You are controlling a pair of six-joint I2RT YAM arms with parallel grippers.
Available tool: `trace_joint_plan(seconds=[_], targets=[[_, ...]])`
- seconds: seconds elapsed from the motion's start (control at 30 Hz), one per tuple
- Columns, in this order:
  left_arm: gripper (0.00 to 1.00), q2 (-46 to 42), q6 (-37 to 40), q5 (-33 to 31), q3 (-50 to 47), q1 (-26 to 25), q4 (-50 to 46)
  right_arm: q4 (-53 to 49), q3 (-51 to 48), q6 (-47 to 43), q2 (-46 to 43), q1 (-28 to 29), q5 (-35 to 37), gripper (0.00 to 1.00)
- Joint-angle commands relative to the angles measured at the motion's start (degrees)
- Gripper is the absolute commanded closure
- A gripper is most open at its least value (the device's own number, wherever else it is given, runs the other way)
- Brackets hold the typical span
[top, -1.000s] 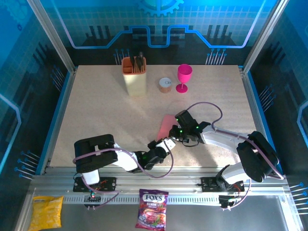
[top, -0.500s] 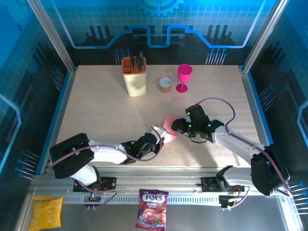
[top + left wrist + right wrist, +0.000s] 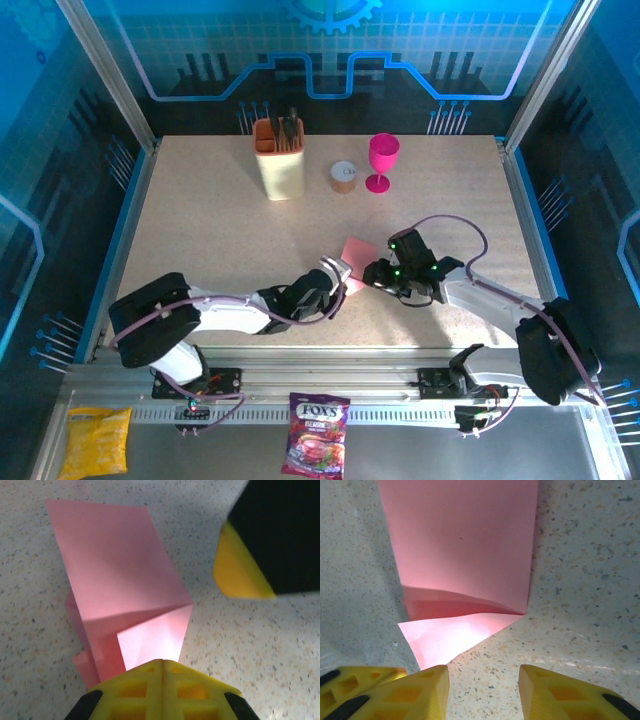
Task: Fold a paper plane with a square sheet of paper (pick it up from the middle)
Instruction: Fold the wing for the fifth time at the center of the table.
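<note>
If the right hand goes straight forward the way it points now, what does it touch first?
Most likely the folded salmon-pink paper, just ahead of the open right hand; its near flap almost reaches the fingers. How high the hand is, I cannot tell.

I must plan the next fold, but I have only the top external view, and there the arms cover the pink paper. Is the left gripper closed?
Observer: Yes, the left gripper is shut, its tips at the near edge of the pink paper; a pinch I cannot confirm.
Operator: And the right one?
Observer: The right gripper is open, jaws apart over bare table, the paper just ahead.
Operator: Is the paper flat?
Observer: No, it is folded, with a smaller flap toward the right gripper.
</note>
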Motion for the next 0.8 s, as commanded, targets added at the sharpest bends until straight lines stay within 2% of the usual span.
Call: trace_joint_plan(seconds=[0.0,0.47,0.77], targets=[[1.00,2.8,-0.5,3.2,2.9,1.9,0.0,1.2,-1.0,0.4,0.6,-0.8,-0.3,0.58],[1.00,10.3,0.1,5.5,5.4,8.7,1.2,4.3,-1.9,0.2,2.9,-1.5,-2.3,0.58],[1.00,11.6,-0.5,6.2,3.1,10.2,3.0,11.0,-0.9,0.3,7.8,-1.5,-6.4,0.52]])
